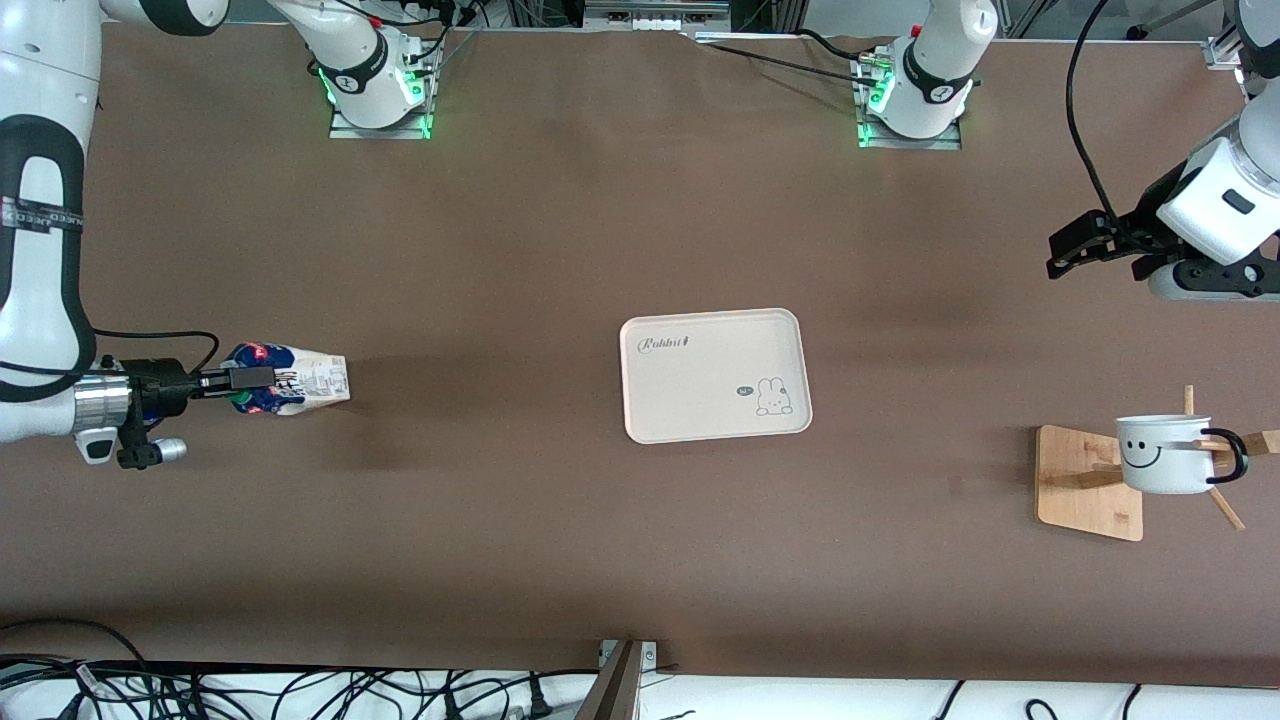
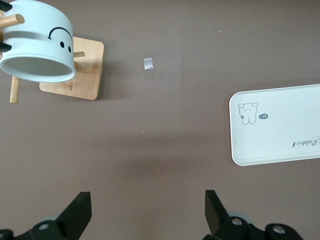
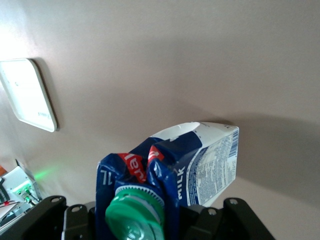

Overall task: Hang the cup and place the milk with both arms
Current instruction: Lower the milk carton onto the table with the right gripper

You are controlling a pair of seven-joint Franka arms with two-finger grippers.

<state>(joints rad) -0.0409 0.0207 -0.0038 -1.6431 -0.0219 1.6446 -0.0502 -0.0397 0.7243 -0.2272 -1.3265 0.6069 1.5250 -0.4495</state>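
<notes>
Two robot arms at a brown desk (image 1: pixel 560 220), one holding a milk carton, the other idle near a hung cup.

The desk fills the front view. At its middle lies a cream tray (image 1: pixel 712 375) with a rabbit drawing. At the frame's left edge, the right arm reaches in, its right claw (image 1: pixel 243 383) pressed together on the dark blue top of the milk (image 1: pixel 300 382), which is tilted on its side, green cap toward the claw. At the upper right, the left arm waits, its left claw (image 1: pixel 1072 250) spread wide and holding nothing. At the lower right stands a wooden rack (image 1: pixel 1088 482), and the cup (image 1: pixel 1164 453), white with a smiley face, hangs on one of its pegs by its black handle.
</notes>
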